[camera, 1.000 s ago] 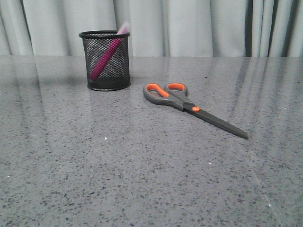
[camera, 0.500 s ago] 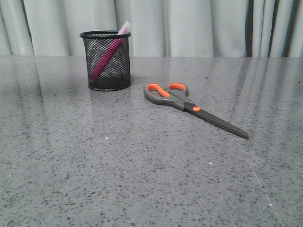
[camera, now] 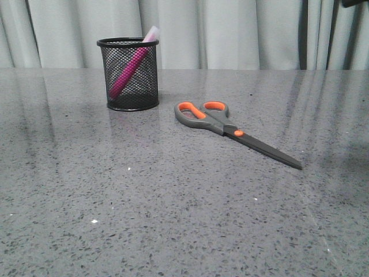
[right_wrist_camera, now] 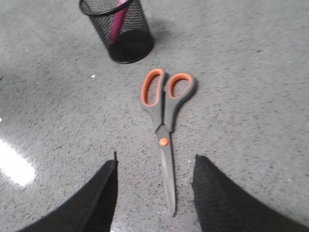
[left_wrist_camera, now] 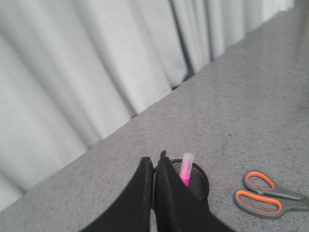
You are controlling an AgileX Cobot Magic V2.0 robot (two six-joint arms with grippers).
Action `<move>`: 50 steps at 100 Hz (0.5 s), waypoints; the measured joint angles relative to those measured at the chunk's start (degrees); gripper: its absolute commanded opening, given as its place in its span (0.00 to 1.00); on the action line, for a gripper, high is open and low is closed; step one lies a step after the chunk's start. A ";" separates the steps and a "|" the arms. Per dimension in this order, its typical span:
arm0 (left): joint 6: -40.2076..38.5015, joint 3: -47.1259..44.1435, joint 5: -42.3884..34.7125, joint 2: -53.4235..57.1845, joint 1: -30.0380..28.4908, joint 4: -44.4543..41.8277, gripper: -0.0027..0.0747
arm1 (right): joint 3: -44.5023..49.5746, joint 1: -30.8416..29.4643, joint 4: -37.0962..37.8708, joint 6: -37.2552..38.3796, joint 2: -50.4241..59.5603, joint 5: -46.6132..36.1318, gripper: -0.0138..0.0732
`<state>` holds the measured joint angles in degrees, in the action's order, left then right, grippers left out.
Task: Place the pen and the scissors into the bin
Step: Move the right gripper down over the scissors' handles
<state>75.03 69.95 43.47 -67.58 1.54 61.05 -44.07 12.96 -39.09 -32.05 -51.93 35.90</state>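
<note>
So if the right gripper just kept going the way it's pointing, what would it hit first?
Most likely the grey-handled scissors with orange-lined loops: the open right gripper has the dark blades lying between its fingers, tip nearest. The black wire-mesh cup lies farther on. Height above the table is unclear.

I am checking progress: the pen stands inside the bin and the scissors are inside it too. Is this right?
Partly. The pen does stand in the bin, but the front view shows the scissors lying flat on the table beside it.
</note>
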 measured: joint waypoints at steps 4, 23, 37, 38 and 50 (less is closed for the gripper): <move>0.00 -3.90 -2.57 2.95 0.00 1.40 0.01 | -1.36 0.49 0.00 0.00 -1.60 1.20 0.53; 0.11 -18.86 -11.93 15.66 0.00 5.34 0.01 | -8.96 1.91 0.00 -0.09 -10.51 6.09 0.53; 0.11 -26.76 -14.71 23.63 0.00 6.59 0.01 | -14.16 2.02 0.00 -0.09 -16.94 10.86 0.53; 0.11 -27.09 -15.00 24.33 0.00 6.60 0.01 | -14.60 2.02 0.00 -0.12 -17.55 11.10 0.53; 0.11 -31.73 -17.06 29.82 0.00 8.45 0.01 | -17.92 3.34 0.11 -0.12 -22.33 13.62 0.53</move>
<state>75.14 38.22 26.41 -37.77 1.54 69.49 -61.98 16.30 -38.98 -32.17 -74.25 49.52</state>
